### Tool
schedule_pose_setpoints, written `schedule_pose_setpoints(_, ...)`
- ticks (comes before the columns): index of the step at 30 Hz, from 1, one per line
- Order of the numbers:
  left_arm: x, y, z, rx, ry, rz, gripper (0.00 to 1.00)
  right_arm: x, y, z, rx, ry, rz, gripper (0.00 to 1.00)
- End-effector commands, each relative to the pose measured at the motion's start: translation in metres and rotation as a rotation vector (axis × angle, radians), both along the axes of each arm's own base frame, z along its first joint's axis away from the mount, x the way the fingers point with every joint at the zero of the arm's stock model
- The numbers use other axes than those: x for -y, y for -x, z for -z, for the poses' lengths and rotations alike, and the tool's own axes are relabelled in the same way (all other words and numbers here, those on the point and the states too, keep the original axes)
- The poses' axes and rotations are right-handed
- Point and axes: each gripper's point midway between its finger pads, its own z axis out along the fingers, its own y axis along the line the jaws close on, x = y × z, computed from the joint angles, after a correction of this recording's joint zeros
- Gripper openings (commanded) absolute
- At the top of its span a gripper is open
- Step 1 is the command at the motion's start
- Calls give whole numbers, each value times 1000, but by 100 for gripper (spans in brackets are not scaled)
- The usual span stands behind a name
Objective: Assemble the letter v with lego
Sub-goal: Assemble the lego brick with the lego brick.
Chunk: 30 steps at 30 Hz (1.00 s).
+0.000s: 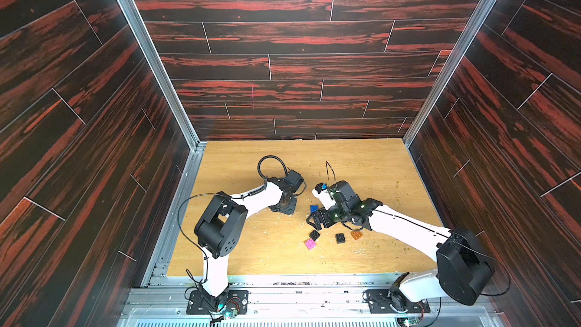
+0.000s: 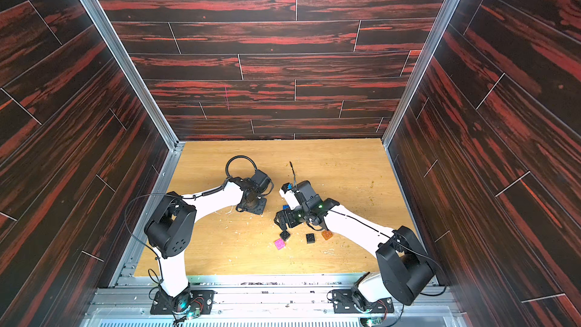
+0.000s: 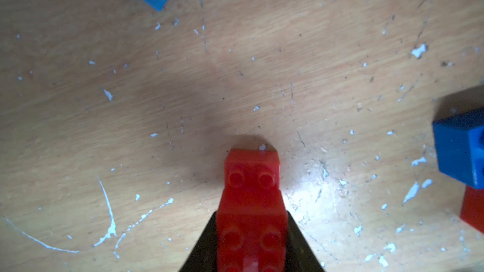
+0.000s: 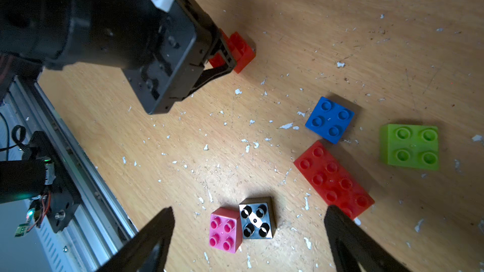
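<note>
Gripped in closed left hand (image 3: 251, 221): red bricks joined in a step, one jutting out beyond the other. Long axis was pointed straight out from between fingers (image 3: 204, 247), away from wrist; studded face was turned toward wrist camera. Far end was held low over desk (image 1: 251, 256); contact could not be told. Wide-open right hand (image 4: 248, 213) was held, nothing gripped, above pink square brick (image 4: 225, 230) and black square brick (image 4: 258, 221), laid touching. Flat, studs up, another red oblong brick (image 4: 334, 180) was laid just beside blue square brick (image 4: 329, 119); lime green brick (image 4: 410, 146) near.
</note>
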Motion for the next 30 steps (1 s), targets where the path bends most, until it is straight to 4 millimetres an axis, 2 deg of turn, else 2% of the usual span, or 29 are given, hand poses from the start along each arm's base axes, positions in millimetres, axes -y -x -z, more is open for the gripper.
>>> schedule_pose_setpoints(1, -34, 68, 53, -293, -146, 64, 33, 0, 6, 5, -21, 7, -14, 93)
schedule_pose_setpoints(13, -25, 69, 55, -234, -13, -122, 33, 0, 7, 6, -25, 12, -15, 92)
schedule_pose_setpoints(16, -21, 72, 53, -236, 21, -120, 34, 0, 7, 7, -27, 12, -16, 92)
schedule_pose_setpoints(20, -25, 71, 50, -224, 3, -86, 33, 0, 7, 8, -28, 15, -16, 92)
schedule_pose_setpoints(30, -15, 41, 35, -202, -48, -44, 33, 0, 7, 10, -33, 16, -15, 93)
